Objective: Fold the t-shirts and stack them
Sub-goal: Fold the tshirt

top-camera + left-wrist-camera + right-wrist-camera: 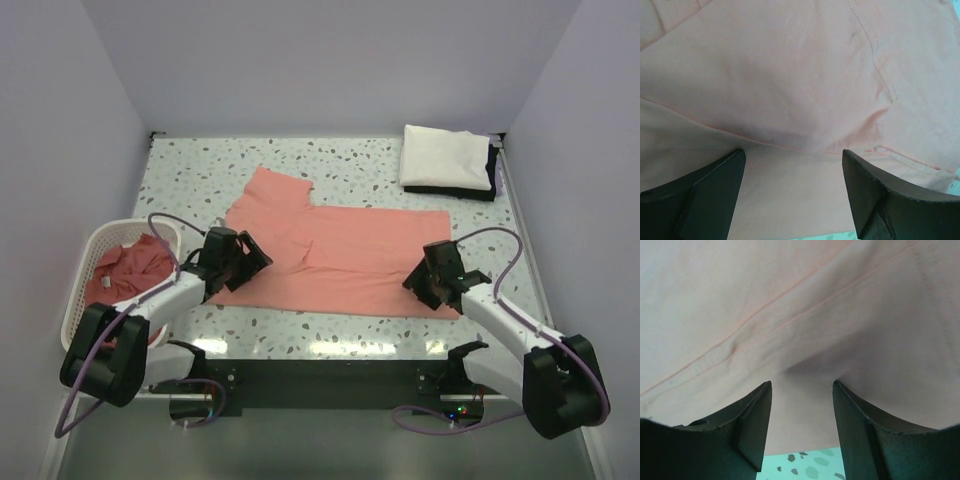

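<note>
1. Top view: noted t-shirt (340,255) spread flat on table (200,165), with basket (85,270) of further pink shirts (125,268) to its left. Found left gripper (245,255) at its near-left edge and right gripper (425,275) at its near-right corner, presumably stationed for a two-handed fold.
2. Left wrist view: recorded fingers (700,195) wide apart over t-shirt's seam (877,60); nothing gripped.
3. Right wrist view: recorded fingers (740,425) partly apart over t-shirt's hem (765,330); no pinch evident.

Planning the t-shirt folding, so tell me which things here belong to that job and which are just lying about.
Job: salmon-pink cloth t-shirt spread flat, centre; crumpled salmon-pink shirts waiting at left.
Also job: white plastic lattice basket holding them; folded white cloth atop folded black cloth, the stack.
Lying about: nothing.
</note>
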`<action>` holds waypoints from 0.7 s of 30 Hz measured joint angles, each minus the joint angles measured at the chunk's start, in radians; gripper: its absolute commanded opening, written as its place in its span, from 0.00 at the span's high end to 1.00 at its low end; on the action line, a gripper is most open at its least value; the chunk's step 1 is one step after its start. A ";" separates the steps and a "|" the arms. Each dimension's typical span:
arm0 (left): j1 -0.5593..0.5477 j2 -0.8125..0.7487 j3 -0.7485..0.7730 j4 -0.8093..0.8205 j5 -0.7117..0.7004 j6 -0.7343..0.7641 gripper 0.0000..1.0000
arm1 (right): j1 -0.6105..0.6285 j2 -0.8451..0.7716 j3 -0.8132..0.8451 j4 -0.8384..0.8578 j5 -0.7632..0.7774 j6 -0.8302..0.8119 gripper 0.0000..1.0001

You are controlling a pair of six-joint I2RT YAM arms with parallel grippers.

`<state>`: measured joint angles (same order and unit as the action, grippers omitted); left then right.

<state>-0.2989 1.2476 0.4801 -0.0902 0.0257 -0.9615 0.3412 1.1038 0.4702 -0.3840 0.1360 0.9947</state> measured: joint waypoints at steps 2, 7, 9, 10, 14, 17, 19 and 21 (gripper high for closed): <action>-0.030 -0.005 -0.002 -0.005 -0.013 -0.016 0.17 | -0.037 -0.040 -0.006 -0.062 0.003 -0.005 0.43; -0.071 -0.053 -0.026 -0.034 -0.042 -0.051 0.16 | -0.082 -0.122 -0.007 -0.204 0.003 -0.027 0.41; -0.077 -0.087 -0.041 -0.058 -0.044 -0.060 0.16 | -0.087 -0.146 -0.007 -0.244 0.002 -0.036 0.41; -0.080 -0.105 -0.048 -0.072 -0.046 -0.067 0.16 | -0.087 -0.154 -0.007 -0.259 0.002 -0.041 0.41; -0.082 -0.161 -0.059 -0.148 -0.058 -0.069 0.16 | -0.087 -0.160 -0.003 -0.297 -0.002 -0.070 0.41; -0.082 -0.160 -0.022 -0.227 -0.074 -0.065 0.15 | -0.088 -0.126 0.044 -0.321 -0.013 -0.106 0.41; -0.082 -0.139 0.043 -0.283 -0.097 -0.048 0.13 | -0.089 -0.074 0.124 -0.327 -0.024 -0.140 0.41; -0.072 -0.097 0.152 -0.327 -0.116 -0.029 0.13 | -0.089 -0.024 0.218 -0.310 -0.024 -0.172 0.41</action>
<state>-0.3714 1.1507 0.6323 -0.4171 -0.0906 -0.9901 0.2527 1.0794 0.6884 -0.6941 0.1123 0.8223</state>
